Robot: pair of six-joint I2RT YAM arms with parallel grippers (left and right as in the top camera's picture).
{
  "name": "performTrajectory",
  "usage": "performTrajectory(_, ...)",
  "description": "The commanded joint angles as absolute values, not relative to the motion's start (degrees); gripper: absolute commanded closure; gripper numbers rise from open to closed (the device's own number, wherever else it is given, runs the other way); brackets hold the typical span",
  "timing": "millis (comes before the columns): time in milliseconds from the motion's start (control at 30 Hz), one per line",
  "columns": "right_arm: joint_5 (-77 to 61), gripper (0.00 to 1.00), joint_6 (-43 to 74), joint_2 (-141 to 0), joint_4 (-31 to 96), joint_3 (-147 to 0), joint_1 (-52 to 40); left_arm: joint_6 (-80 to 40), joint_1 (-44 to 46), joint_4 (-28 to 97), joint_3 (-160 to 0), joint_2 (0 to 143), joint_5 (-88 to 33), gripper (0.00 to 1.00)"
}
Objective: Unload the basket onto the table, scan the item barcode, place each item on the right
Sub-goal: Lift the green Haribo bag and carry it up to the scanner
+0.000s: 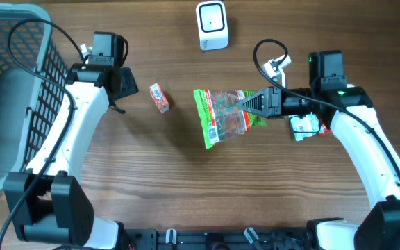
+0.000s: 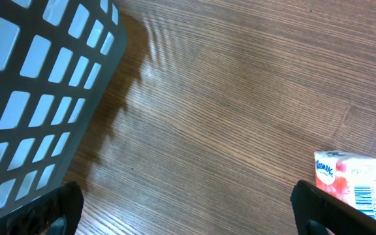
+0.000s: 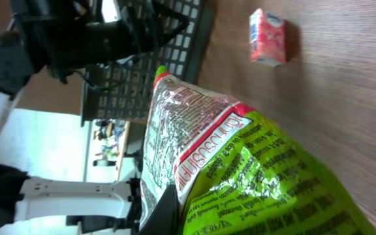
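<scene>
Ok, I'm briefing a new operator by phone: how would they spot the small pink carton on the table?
Start at the grey mesh basket at the left edge of the wooden table and move right, past the left arm. The small pink-and-red carton lies alone on the wood, short of the green crinkly snack bag. Unlike that bag, it is boxy, much smaller and held by nothing.

Brown wooden table is viewed straight down from overhead. Small pink printed carton is shared with both low, close wrist views.
</scene>
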State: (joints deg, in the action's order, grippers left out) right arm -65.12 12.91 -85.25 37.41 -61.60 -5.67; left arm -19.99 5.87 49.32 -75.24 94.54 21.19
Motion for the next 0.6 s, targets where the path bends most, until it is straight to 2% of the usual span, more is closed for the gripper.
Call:
performTrajectory(0, -51.05, 0.96, 11.55, -84.01, 37.36, -62.76, -7.88, -19.29, 5.67, 49.25, -75.18, 94.24, 21.93, 0.0)
performTrajectory(233, -30.11, 0.96, 9.74, -84.01, 39.72, -63.86, -10.81, -19.29, 5.67, 49.25, -75.18, 94.21, 21.93, 0.0)
performTrajectory(433, -10.39, 0.96, 2.37, -84.01, 52.75, -78.24, -12.4, -19.29, 5.67, 49.25, -75.18, 94.21, 21.93, 0.0)
performTrajectory(567, 7.33, 0.95, -6.2, -84.16, 52.95, -84.93, -18.72, -19.29, 5.67, 49.25, -75.18, 94.21, 21.91, 0.0)
